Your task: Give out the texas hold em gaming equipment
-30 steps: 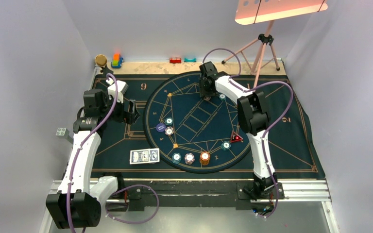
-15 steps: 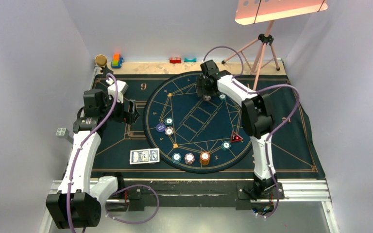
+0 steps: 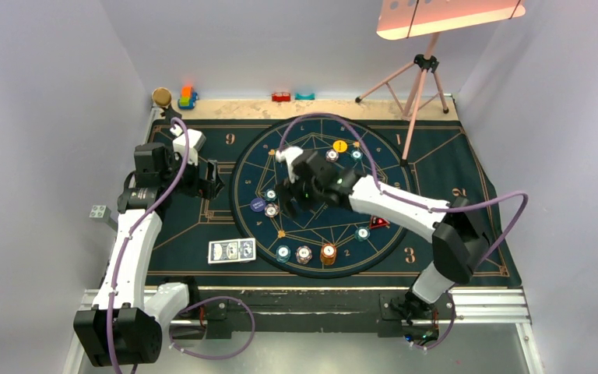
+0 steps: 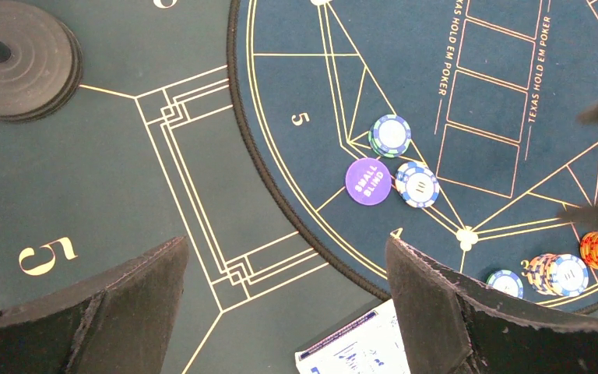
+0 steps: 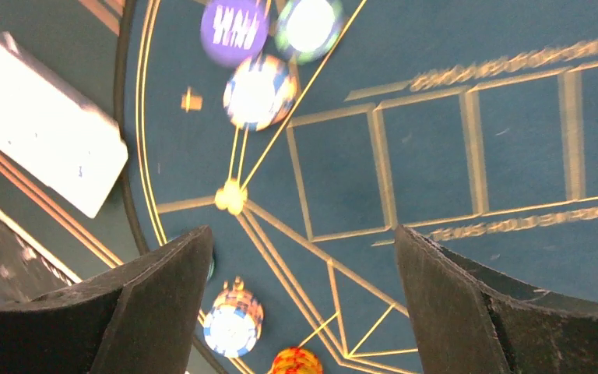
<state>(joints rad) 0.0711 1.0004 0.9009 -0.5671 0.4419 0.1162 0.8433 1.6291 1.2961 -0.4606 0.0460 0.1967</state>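
Observation:
My right gripper point(image 3: 290, 193) hangs open and empty over the left middle of the round poker mat point(image 3: 405, 234), close to a teal chip point(image 3: 270, 194), the purple small-blind disc point(image 3: 258, 204) and a white-pink chip point(image 3: 271, 209). In the blurred right wrist view the gripper point(image 5: 300, 304) is above a white-pink stack point(image 5: 232, 321) and an orange stack point(image 5: 296, 361). A yellow disc point(image 3: 340, 146) and two chips point(image 3: 332, 155) lie at the far side. The red triangle point(image 3: 379, 221) lies at the right. The cards point(image 3: 231, 250) lie at the near left. My left gripper point(image 3: 212, 179) is open and empty.
A black stand base point(image 4: 19, 48) sits on the cloth at the far left. Toy blocks point(image 3: 187, 97) line the back edge, and a tripod point(image 3: 424, 74) stands at the back right. Three chip stacks point(image 3: 304, 254) sit at the circle's near edge.
My right arm has swung from the far side of the circle down and left to its left middle, uncovering the yellow disc and a chip. The left arm has not moved.

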